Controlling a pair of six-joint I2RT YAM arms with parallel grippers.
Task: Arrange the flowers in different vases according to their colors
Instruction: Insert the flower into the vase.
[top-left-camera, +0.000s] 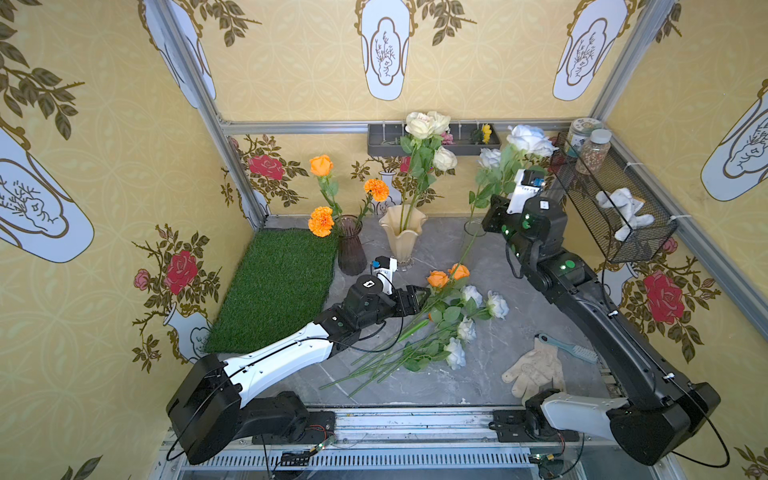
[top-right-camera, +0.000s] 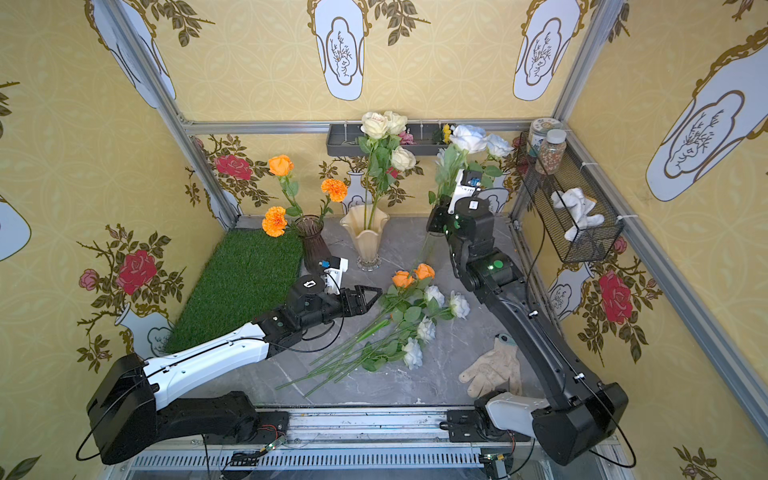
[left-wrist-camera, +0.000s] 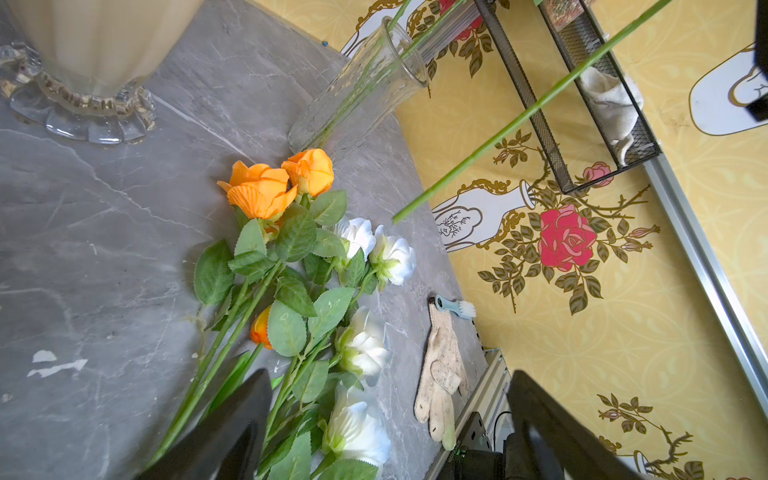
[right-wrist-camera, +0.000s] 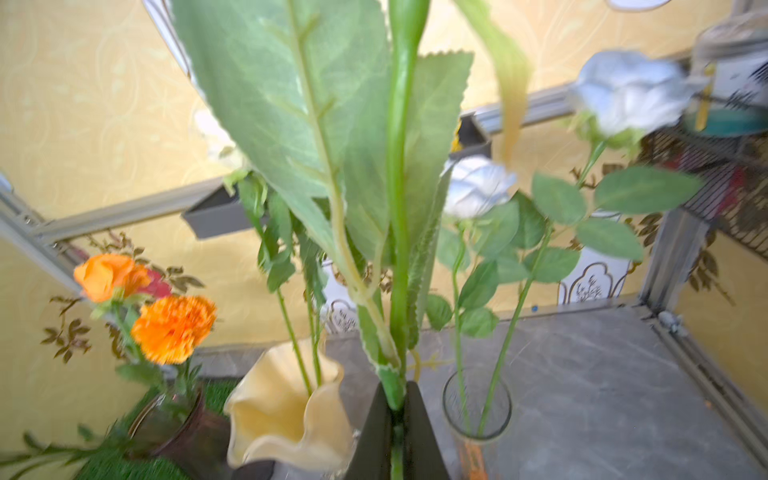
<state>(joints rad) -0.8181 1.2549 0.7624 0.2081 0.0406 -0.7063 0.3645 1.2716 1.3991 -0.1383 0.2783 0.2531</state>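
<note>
Presently, I have the right gripper (right-wrist-camera: 397, 399) clamped on the green stem (right-wrist-camera: 399, 208) of a long flower, raised above the tabletop (top-left-camera: 511, 332) just beside the clear glass cylinder (top-left-camera: 473, 227). I cannot pick out the held bloom among the pale-blue roses (top-left-camera: 530, 139) crowding that corner. Two pale-blue roses stand in the cylinder. The held stem's free lower end hangs in the air outside the rim, slanting toward the loose pile (top-left-camera: 449, 316).

The left gripper (top-left-camera: 420, 297) hovers with its jaws spread wide and empty, just above the stems of that pile, which holds orange roses (top-left-camera: 438, 278) and pale-blue ones lying together. The purple vase (top-left-camera: 351, 249) carries orange blooms and the cream vase (top-left-camera: 403, 232) carries cream roses.

I judge the step in hand to be seating the held flower in the cylinder. My next move calls for lifting until the stem's end clears the rim, centring it over the mouth between the two standing stems, then lowering before release. The narrow mouth and light glass call for a slow descent.
</note>
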